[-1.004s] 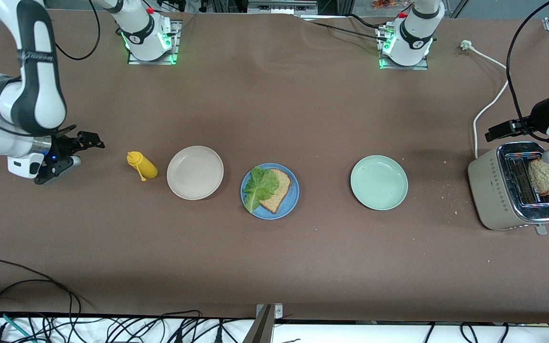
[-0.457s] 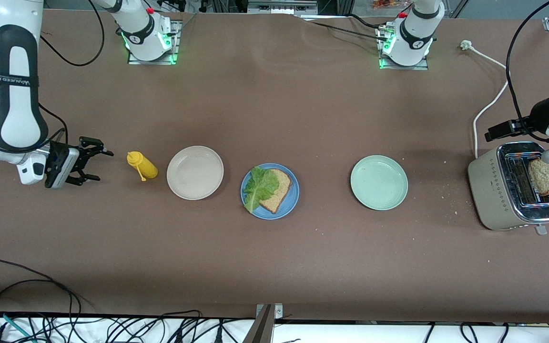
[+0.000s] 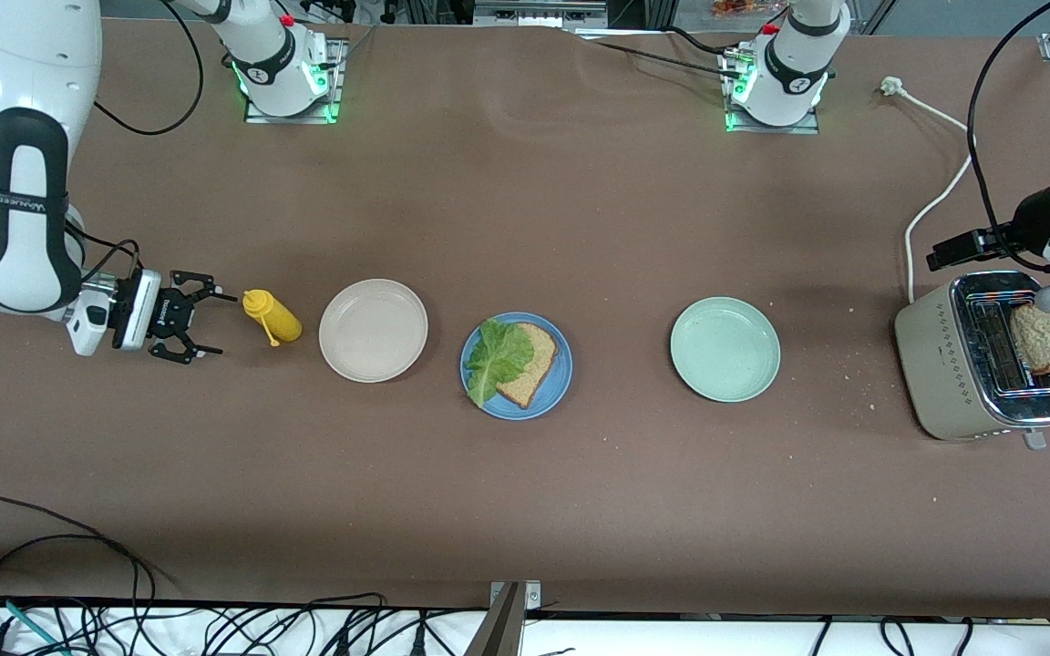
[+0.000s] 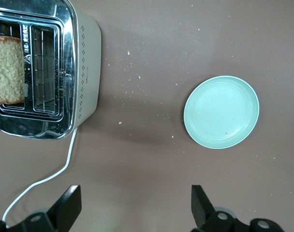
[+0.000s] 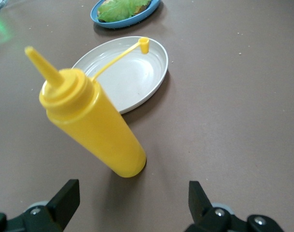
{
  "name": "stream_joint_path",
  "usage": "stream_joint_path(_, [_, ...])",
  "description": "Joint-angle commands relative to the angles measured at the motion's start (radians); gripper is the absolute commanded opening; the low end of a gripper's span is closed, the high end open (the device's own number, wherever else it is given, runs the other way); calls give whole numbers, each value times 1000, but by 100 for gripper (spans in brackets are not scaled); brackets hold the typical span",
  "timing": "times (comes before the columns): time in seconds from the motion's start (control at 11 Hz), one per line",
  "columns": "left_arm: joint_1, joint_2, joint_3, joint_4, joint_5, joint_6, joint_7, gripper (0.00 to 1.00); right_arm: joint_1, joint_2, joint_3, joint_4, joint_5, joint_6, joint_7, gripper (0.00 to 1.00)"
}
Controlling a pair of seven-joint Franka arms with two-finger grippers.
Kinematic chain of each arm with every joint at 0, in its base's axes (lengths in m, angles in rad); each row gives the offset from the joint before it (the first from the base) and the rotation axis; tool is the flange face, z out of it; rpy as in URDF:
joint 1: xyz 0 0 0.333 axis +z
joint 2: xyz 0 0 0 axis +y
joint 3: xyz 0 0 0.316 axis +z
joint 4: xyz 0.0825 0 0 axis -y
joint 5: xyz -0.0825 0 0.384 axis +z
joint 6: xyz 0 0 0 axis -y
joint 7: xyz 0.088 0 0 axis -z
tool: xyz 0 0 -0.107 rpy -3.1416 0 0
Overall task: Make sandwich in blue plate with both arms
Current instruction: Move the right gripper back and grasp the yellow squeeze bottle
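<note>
— What do we count on the desk (image 3: 525, 510)?
— Three plates; the blue plate (image 3: 516, 366), mid-desk, holds one toast slice (image 3: 534, 360) and one lettuce leaf (image 3: 496, 357).
— Our pincers?
— Right pincer (image 3: 201, 316) spread beside one mustard bottle (image 3: 272, 314); left pincer (image 4: 135, 212) spread above one toaster (image 3: 985, 357).

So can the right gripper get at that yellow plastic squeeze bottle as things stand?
Probably yes: the right gripper is open beside the yellow plastic squeeze bottle, facing it, with bare table between them.
</note>
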Motion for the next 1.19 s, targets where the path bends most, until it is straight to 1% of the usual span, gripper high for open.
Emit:
stream_joint_path(0.0, [2,-6,-5,-1,20,-5,20,100,-21,28,28,30,42,-87,-74,100])
stream_joint_path(0.09, [4,-6,-5,-1,20,-5,18,100,-44,30,63,31,81,-95,-97,100])
stream_joint_path(0.18, [2,-6,-5,-1,20,-5,18,100,-70,50,102,34,100,-109,-111,100])
stream_joint_path(0.37, [2,-8,-5,-1,20,-5,18,100,-140,81,196,34,164,-118,-154,100])
stream_joint_path(0.46, [2,-6,-5,0,20,-5,18,100,-159,85,216,34,174,-118,-158,100])
stream_joint_path(0.64, [2,-8,-5,0,20,-7,17,100,-162,93,221,37,180,-132,-174,98])
stream_joint_path(0.73, [2,-8,-5,0,20,-7,17,100,-162,94,222,37,181,-142,-174,92])
stream_joint_path(0.82, [2,-8,-5,0,20,-7,17,100,-162,93,223,37,183,-146,-169,78])
stream_joint_path(0.91, [2,-8,-5,0,20,-7,15,100,-160,93,223,37,203,-155,-169,74])
stream_joint_path(1.0, [2,-8,-7,0,20,-7,14,100,-160,94,224,34,206,-161,-169,74])
stream_joint_path(1.1, [2,-8,-7,0,20,-7,11,100,-160,94,224,33,209,-161,-163,68])
